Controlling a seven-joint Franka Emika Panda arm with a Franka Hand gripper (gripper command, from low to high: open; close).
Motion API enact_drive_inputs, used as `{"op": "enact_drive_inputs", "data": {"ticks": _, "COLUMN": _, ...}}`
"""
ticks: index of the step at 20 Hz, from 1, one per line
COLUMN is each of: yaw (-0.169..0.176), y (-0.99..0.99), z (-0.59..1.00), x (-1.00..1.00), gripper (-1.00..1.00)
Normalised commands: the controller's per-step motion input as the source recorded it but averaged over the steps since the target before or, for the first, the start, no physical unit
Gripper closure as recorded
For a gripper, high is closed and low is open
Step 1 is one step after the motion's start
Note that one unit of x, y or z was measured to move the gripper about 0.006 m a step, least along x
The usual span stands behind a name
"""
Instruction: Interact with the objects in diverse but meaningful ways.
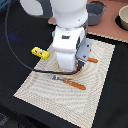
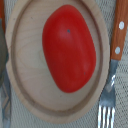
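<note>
You have one robot arm [image 1: 70,35] in the exterior view, white, standing over the middle of one striped placemat [image 1: 60,92] that lies on one dark table [image 1: 15,55]. The arm body hides most of what sits beneath it. The hand is open.

One round tan plate [image 2: 20,45] fills the wrist view. In the exterior view only a sliver of its rim [image 1: 70,73] shows under the arm. One red tomato [image 2: 68,49] lies in the plate well, touching the plate floor and clear of the rim all round. It is hidden by the arm in the exterior view.

One grey two-handled pot [image 1: 96,11] stands at the far side, toward the exterior view's right, on a pinkish board and well apart from the placemat. One pale bowl [image 1: 123,19] sits at the far right edge, cut off by the frame.

One yellow butter box [image 1: 40,53] lies on the table just beside the placemat's left edge in the exterior view.

Count two wooden-handled utensils. One fork [image 2: 112,65] lies just beside the plate, tines on the placemat. One knife [image 1: 70,82] lies on the far side of the plate, its orange handle pointing to the exterior view's right.
</note>
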Motion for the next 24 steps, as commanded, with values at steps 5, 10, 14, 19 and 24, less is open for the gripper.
{"op": "enact_drive_inputs", "data": {"ticks": 5, "yaw": 0.120, "y": -0.02, "z": -0.04, "x": 0.30, "gripper": -1.00}}
{"op": "enact_drive_inputs", "data": {"ticks": 10, "yaw": 0.108, "y": 0.02, "z": -0.12, "x": 0.17, "gripper": -1.00}}
{"op": "enact_drive_inputs", "data": {"ticks": 14, "yaw": 0.096, "y": 0.12, "z": -0.16, "x": 0.03, "gripper": -1.00}}
{"op": "enact_drive_inputs", "data": {"ticks": 19, "yaw": 0.093, "y": 0.06, "z": -0.18, "x": 0.00, "gripper": -1.00}}
{"op": "enact_drive_inputs", "data": {"ticks": 24, "yaw": 0.087, "y": 0.01, "z": -0.08, "x": 0.05, "gripper": 1.00}}
